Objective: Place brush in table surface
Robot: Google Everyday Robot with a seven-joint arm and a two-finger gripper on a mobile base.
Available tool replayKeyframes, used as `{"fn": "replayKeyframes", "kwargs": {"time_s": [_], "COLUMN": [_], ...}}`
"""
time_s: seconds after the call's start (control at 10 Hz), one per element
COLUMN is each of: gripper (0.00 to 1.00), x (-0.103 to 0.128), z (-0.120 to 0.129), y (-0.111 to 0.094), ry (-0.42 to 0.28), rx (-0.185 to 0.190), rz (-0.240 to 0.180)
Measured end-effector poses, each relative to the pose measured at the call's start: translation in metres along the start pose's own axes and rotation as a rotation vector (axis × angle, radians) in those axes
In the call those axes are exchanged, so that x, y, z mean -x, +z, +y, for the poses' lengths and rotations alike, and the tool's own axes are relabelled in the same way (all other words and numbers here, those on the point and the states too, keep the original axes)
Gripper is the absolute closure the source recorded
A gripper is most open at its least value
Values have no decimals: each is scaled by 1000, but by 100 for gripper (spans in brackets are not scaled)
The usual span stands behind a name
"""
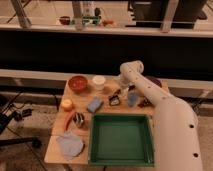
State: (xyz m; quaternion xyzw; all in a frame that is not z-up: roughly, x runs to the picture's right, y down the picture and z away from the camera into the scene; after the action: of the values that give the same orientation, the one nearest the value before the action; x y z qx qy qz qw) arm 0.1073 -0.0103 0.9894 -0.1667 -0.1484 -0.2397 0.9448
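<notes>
We find the gripper [116, 94] over the far middle of the table surface [81, 102], right at the brush [114, 100]. The pale fingers stand apart from the dark brush and do not touch it, but we cannot tell where the brush's handle ends. The white arm [167, 117] hides the table's right side and the right rim of the green tray [92, 140], and its lower part is cut off by the bottom edge. Behind the arm, at the far right, a dark reddish thing [153, 81] shows only in part. Just right of the blue object [132, 98], a dark clump [145, 103] is too small for us to name.
</notes>
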Motion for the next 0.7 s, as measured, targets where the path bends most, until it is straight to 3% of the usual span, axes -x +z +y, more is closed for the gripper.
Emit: {"fn": "replayKeyframes", "kwargs": {"time_s": [0.7], "gripper": [20], "x": [2], "z": [16], "y": [6], "ry": [8], "rx": [32], "rz": [-28]}}
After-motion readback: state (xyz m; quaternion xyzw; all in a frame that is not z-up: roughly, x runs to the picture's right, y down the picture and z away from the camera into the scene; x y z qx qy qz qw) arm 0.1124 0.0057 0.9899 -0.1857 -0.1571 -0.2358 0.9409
